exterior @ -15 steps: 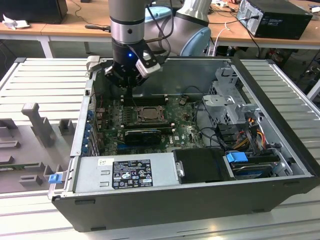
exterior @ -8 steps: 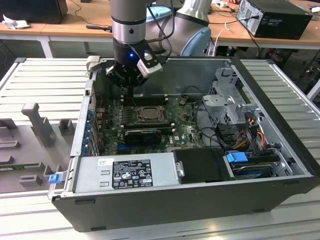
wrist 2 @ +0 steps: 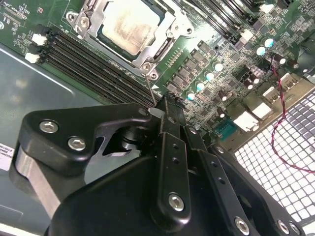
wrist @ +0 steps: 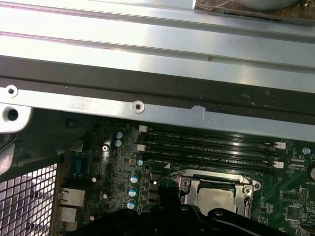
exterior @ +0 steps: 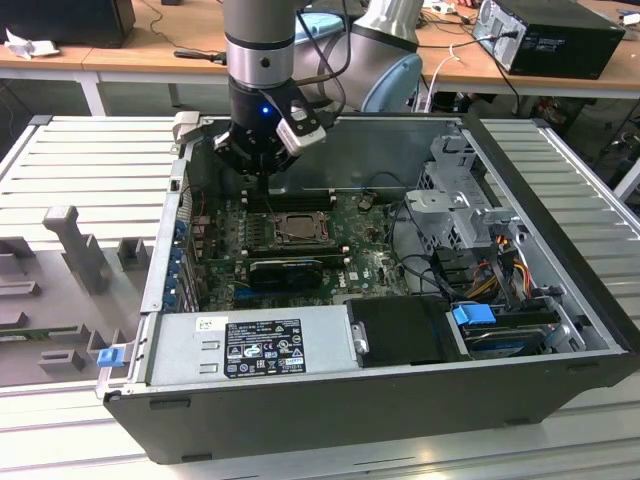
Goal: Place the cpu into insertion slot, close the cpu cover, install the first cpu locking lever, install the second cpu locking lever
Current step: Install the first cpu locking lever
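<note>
Black fingers are squeezed together by a thin wire lever. A shiny square cpu cover frames the flat grey cpu.

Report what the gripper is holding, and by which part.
The gripper appears shut on the thin cpu locking lever, pinching its free upper end; the lever's lower end reaches the cpu cover's corner.

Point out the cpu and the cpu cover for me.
cpu point(wrist 2: 130, 24), second wrist view, middle of its metal face.
cpu cover point(wrist 2: 170, 24), second wrist view, frame strip beside the cpu.
</note>
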Available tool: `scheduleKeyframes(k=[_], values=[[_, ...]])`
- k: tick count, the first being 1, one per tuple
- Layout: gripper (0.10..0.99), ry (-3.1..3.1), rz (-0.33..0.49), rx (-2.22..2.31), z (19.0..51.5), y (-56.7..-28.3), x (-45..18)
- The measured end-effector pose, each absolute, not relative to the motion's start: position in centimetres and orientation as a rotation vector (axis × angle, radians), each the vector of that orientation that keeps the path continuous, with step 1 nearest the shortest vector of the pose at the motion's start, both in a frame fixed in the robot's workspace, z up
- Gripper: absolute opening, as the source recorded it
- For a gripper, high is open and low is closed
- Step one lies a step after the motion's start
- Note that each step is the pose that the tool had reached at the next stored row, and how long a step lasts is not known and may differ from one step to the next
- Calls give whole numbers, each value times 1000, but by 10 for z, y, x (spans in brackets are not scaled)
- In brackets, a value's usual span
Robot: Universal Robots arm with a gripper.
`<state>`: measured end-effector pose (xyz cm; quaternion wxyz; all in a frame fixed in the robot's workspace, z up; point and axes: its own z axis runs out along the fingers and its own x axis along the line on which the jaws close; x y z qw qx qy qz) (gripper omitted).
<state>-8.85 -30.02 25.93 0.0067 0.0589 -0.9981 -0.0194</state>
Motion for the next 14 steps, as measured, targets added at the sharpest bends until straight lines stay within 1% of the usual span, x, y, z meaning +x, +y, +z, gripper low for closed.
scheduleKeyframes(k=[14], values=[[106, -3122, -61, 184, 259, -300, -83]])
